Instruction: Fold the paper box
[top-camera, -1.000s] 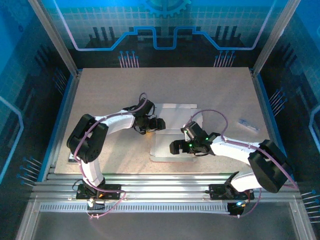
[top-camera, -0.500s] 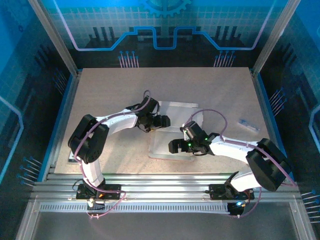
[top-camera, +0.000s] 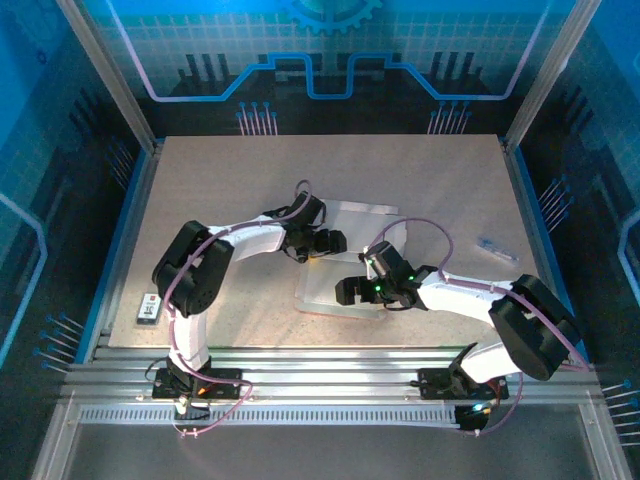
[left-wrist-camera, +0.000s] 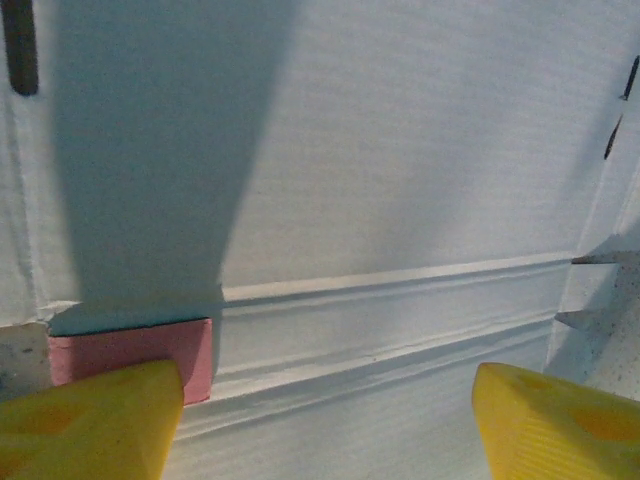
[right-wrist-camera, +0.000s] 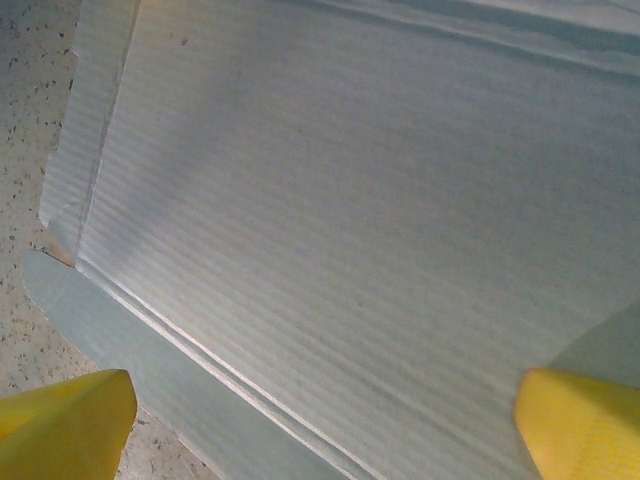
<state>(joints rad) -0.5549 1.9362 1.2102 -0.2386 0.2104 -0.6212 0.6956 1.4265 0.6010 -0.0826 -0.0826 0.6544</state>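
The table (top-camera: 215, 180) has wide bare room along its far side and on the left. The paper box (top-camera: 352, 222) lies in the middle, its near edge close to the table's near edge but still on the board. A small grey card (top-camera: 149, 307) sits by the near left corner, just inside the edge, and a small pale strip (top-camera: 497, 248) lies well apart on the right.

The left gripper (top-camera: 335, 243) is over the box's left part. The right gripper (top-camera: 343, 292) is over its near part, pointing left.

In the left wrist view the left gripper (left-wrist-camera: 325, 430) has its yellow fingertips (left-wrist-camera: 90, 420) spread wide with nothing between them. Below lies the whitish face of the box (left-wrist-camera: 350, 150), crossed by double creases, with a pink flap (left-wrist-camera: 130, 350) at the left fingertip and dark slots (left-wrist-camera: 20, 45) near the corners.

The right gripper (right-wrist-camera: 320, 430) also stands wide open and holds nothing. Under it is the whitish ribbed panel (right-wrist-camera: 350, 200) — flat, with a creased strip running along its left and near edges, beside speckled table (right-wrist-camera: 25, 150).
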